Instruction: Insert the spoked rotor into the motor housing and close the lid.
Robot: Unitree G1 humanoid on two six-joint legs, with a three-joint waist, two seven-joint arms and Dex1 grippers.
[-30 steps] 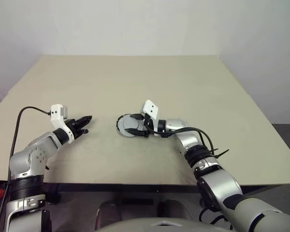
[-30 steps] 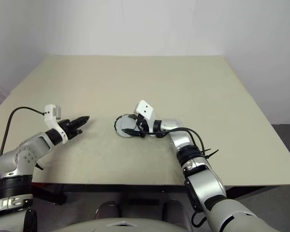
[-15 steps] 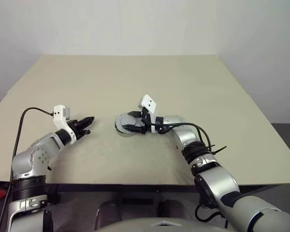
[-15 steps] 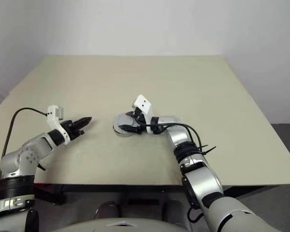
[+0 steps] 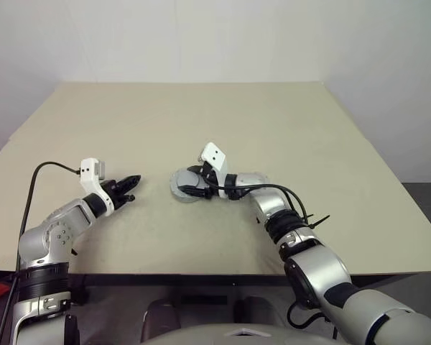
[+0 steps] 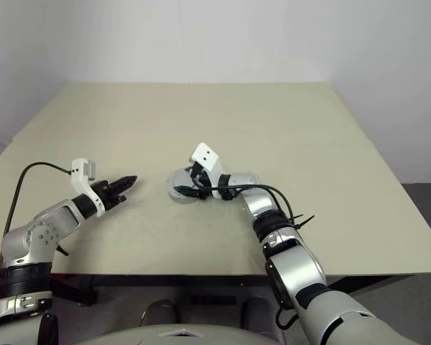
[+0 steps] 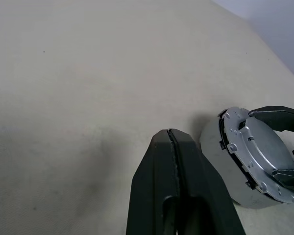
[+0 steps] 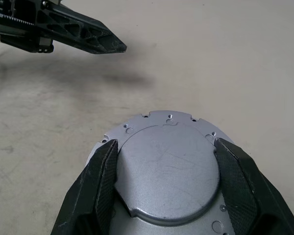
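A: Starting nearest us, what is the left gripper [image 5: 129, 187] doing?

B: It is hovering low over the tabletop [image 5: 287, 129] at about nine o'clock of the work, fingers clenched together on nothing, tips pointing toward the housing and well apart from it.

A: And the right gripper [image 8: 166, 147]?

B: It is reaching in from three o'clock and straddling the motor housing [image 5: 184, 185], one finger on each side of the silver-grey lid [image 8: 167, 166]. The lid is lying flat over the housing, so it is looking closed or nearly so. The fingers [image 8: 95, 183] are standing wide at the lid's raised centre, but I cannot tell whether they are actually squeezing it.

A: Where is the spoked rotor?

B: I am not seeing it loose on the tabletop; I am judging it is sitting under the lid, though that is hidden.

A: What could go wrong?

B: The grip is riding on the lid's smooth, raised centre. If the lid is not fully seated, pressing or dragging could be tilting it, or sliding the whole puck toward nine o'clock, where nothing is bracing it. Letting go unevenly could also be nudging it askew.
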